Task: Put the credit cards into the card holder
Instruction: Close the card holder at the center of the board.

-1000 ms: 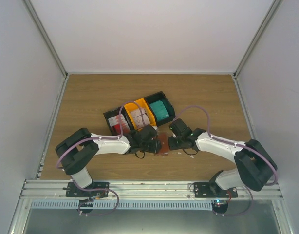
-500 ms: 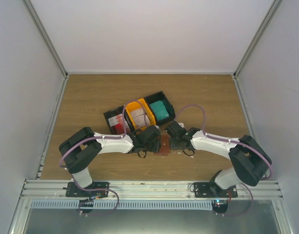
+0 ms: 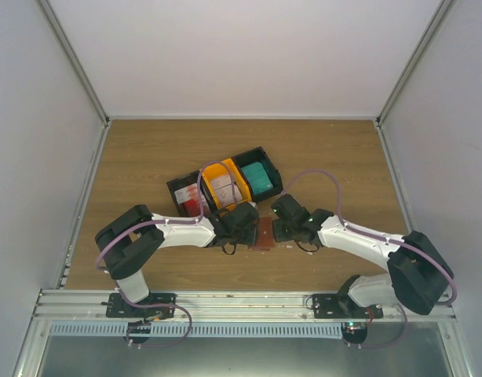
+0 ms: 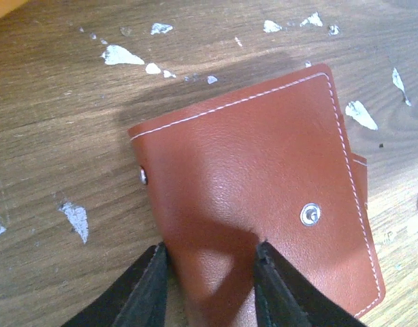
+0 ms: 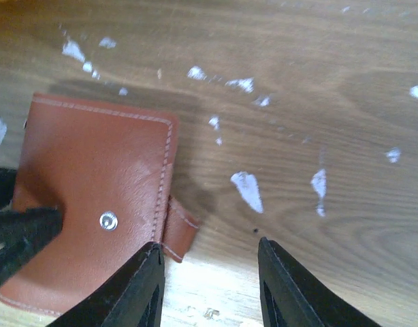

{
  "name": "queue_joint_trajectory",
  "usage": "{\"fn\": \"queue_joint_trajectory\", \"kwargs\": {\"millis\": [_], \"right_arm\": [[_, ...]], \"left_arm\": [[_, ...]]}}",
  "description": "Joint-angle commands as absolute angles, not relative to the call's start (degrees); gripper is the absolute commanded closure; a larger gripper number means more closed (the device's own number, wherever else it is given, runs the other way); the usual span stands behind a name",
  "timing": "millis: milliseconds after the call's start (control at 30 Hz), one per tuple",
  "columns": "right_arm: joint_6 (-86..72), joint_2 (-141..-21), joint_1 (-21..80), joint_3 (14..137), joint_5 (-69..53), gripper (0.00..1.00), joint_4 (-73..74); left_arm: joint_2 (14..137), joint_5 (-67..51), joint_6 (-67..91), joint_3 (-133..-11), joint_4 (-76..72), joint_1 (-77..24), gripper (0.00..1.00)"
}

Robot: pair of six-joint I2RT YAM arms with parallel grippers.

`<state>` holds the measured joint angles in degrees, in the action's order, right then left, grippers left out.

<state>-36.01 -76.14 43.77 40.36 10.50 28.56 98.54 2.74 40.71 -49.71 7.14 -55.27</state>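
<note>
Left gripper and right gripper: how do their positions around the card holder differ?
The left gripper has one finger over the card holder and the other just outside its edge, leather showing between them; the right gripper has only bare table between its fingers. The left gripper sits over the holder's face near the snap stud; the right gripper sits beside the strap tab at the holder's edge. Both stand open with nothing gripped.

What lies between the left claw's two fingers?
The wallet: its closed brown leather cover fills the gap between the fingers of the left claw, as the left wrist view shows.
</note>
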Motion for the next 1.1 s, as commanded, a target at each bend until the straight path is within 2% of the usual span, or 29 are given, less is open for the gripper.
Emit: {"fn": "queue_joint_trajectory", "kwargs": {"millis": [0, 133, 267, 633, 833, 1067], "right_arm": [[-31.9, -78.1, 44.0, 38.5, 4.7, 0.63, 25.7], [-31.1, -79.8, 44.0, 38.3, 3.5, 0.72, 25.2], [-29.8, -80.9, 44.1, 38.5, 1.5, 0.73, 24.0], [-27.1, -85.5, 45.5, 39.7, 0.6, 0.62, 22.2], [-31.4, -88.2, 46.3, 42.3, 12.5, 0.65, 27.9], [-45.0, -89.1, 46.1, 43.4, 26.2, 0.70, 37.7]], "left_arm": [[100.8, 4.5, 40.5, -49.2, 10.3, -55.5, 0.68], [101.5, 4.6, 40.6, -49.3, 10.7, -55.5, 0.72], [101.8, 4.7, 40.9, -49.2, 11.0, -55.5, 0.73], [102.5, 4.6, 40.8, -49.2, 11.1, -55.5, 0.73], [103.1, 4.3, 39.8, -48.6, 11.8, -55.5, 0.76], [103.1, 5.6, 39.2, -44.8, 12.9, -55.5, 0.81]]}}
